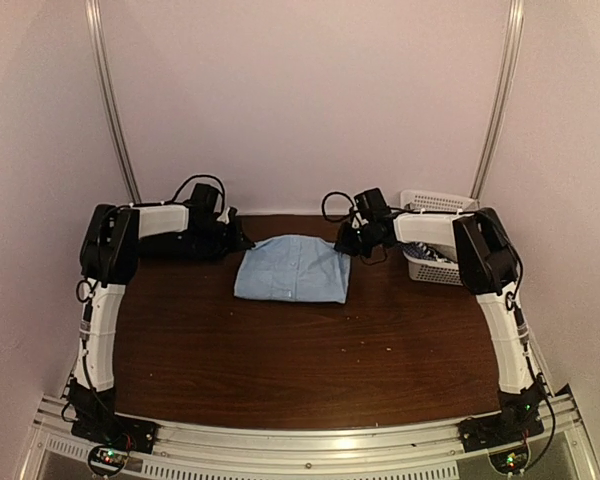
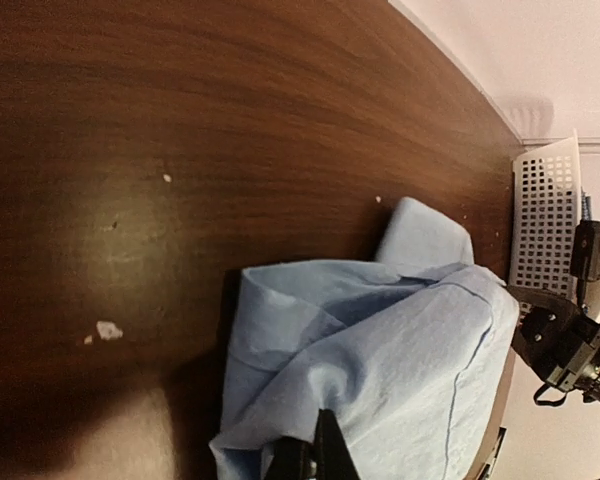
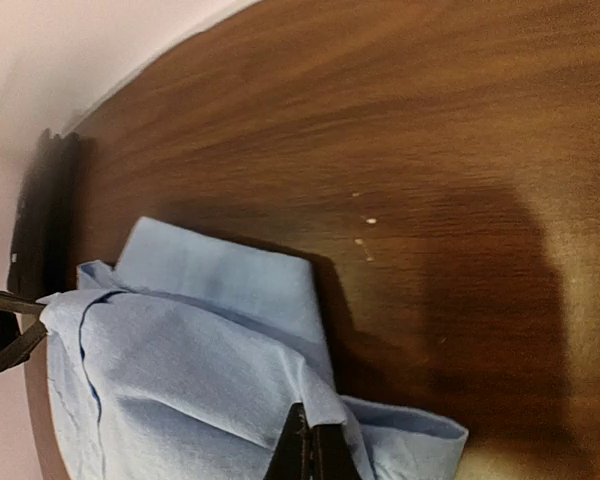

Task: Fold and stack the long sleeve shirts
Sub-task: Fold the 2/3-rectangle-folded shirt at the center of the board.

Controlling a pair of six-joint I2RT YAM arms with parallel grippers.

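Logging the light blue shirt (image 1: 293,268) as lying on the dark wooden counter (image 1: 280,360), far middle, folded into a rough rectangle with its long edges running left to right. Placing the left hand (image 1: 242,240) at the shirt's far left corner and the right hand (image 1: 346,243) at its far right corner, both arms reaching inward low along the far edge. Checking the left wrist view: finding the fingers (image 2: 330,455) pressing together with blue cloth pinched between them, the gripped edge rising off the counter, a lower folded layer lying flat beneath. Checking the right wrist view: finding the same, fingers (image 3: 328,458) clamping on a bunched corner of the shirt, cloth draping down to either side. Noting a white lattice basket (image 1: 435,270) sitting at the far right corner, just beside the right arm and apart from the shirt; seeing something dark inside, too small to name. Noting a few pale specks (image 2: 107,329) lying on bare wood near the shirt.
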